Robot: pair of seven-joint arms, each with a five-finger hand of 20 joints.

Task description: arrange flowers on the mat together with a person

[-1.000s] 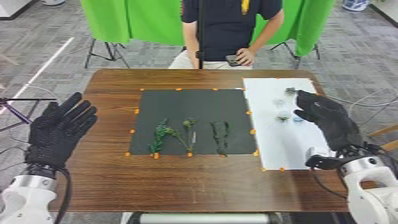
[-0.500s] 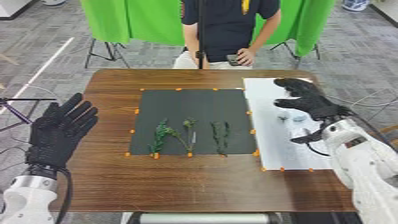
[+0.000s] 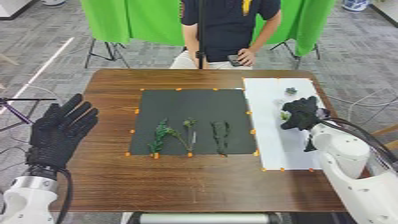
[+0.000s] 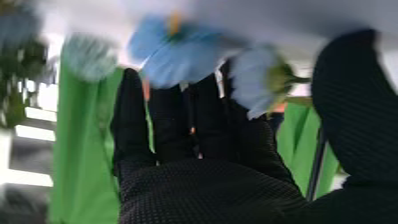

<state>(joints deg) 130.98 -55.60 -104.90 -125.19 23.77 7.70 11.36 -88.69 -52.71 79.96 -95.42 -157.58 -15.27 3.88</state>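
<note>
The right robot hand (image 3: 302, 112) is held over the white sheet (image 3: 277, 150), fingers straight, thumb spread apart, with blue flowers (image 4: 182, 65) near the fingertips. A flower is apparently being selected; next, one should be gently pinched and carried to the dark mat (image 3: 178, 105), where green sprigs (image 3: 161, 134) are laid. No writing can be read on the mat.

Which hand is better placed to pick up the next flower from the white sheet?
The right, I'd judge: the right hand is over the white sheet, with a blue flower close to its fingers. The left hand is left of the dark mat, by the table's left edge.
</note>
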